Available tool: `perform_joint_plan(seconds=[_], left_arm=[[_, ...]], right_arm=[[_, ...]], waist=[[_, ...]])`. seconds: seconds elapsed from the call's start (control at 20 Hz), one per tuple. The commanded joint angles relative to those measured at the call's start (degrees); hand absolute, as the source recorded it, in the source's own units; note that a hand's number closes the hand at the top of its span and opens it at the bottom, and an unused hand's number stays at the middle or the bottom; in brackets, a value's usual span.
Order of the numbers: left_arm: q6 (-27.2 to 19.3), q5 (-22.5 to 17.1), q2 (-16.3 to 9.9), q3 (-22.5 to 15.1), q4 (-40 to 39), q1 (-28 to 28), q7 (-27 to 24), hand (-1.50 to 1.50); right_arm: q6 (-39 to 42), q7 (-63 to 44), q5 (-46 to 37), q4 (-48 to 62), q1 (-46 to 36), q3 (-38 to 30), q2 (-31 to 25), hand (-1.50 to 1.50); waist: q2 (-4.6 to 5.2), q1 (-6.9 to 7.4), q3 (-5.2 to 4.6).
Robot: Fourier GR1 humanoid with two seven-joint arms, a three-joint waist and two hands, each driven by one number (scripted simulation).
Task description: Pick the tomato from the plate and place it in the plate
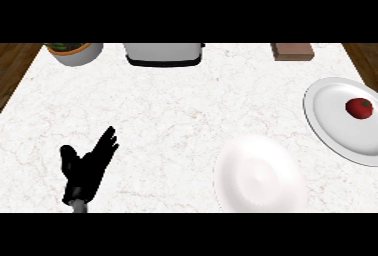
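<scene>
A white marble counter (162, 115) carries two plates (260, 175) (332, 120), a potted plant (74, 52), a toaster (163, 54) and a brown block (293, 51) along its back.

The marble counter (162, 115) lies open across its centre, giving a hand free passage from six o'clock toward twelve. At four o'clock an empty white plate (258, 175) occupies the near right. At three o'clock a white plate (332, 125) carries a tomato (359, 108), with a narrow strip of bare counter between the two plates. Along twelve o'clock stand a plant pot (74, 52), a toaster (163, 54) and a brown block (293, 51). The left hand (85, 167) rests open at eight o'clock.
</scene>
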State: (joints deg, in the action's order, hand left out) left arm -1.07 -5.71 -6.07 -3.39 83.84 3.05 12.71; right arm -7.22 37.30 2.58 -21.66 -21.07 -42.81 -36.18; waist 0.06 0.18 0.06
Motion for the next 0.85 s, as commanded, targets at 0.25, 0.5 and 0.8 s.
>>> perform_joint_plan(seconds=[0.25, 0.5, 0.8], left_arm=[[-2.06, 0.73, 0.81, -0.02, 3.61, -1.34, 5.56, 0.00], [1.11, -0.71, 0.27, 1.13, 0.79, -0.55, 2.10, 0.00], [-2.12, 2.40, 3.06, 0.64, -3.61, -4.37, 1.21, 0.00]], right_arm=[[4.84, -2.93, 0.44, -14.75, 14.56, 5.61, 3.14, -1.50], [0.85, -7.85, 1.07, -29.87, 23.31, 8.26, 9.75, -1.50], [0.86, -11.69, 2.33, -43.57, 33.14, 8.87, 14.68, -1.50]], waist=[[-0.30, -0.65, -0.14], [-0.23, -0.60, -0.16], [-0.11, -0.53, -0.10]])
